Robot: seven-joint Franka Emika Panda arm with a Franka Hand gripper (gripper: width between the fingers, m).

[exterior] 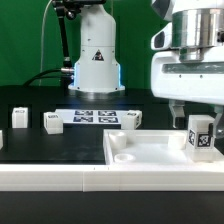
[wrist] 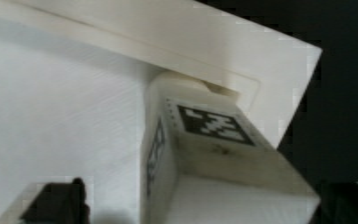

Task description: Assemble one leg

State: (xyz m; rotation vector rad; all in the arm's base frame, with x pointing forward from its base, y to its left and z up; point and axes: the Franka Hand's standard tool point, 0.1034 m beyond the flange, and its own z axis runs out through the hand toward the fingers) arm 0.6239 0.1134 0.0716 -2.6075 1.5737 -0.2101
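Note:
A white leg [exterior: 200, 137] with a black-and-white tag stands upright on the large white tray-like piece [exterior: 150, 152], at its corner on the exterior view's right. My gripper [exterior: 198, 120] hangs right over it, with the jaws on either side of the leg's top. In the wrist view the leg [wrist: 220, 160] lies between the two dark fingers [wrist: 55, 200]. That finger stands clearly apart from the leg, so the gripper is open. The other finger is close against the leg's far side. The tray-like piece [wrist: 69, 90] fills most of the wrist view.
Four more white legs stand on the black table: three [exterior: 20, 117] [exterior: 52, 122] at the exterior view's left and one [exterior: 132, 119] near the middle. The marker board [exterior: 95, 116] lies flat behind them. The robot's base [exterior: 95, 60] stands at the back.

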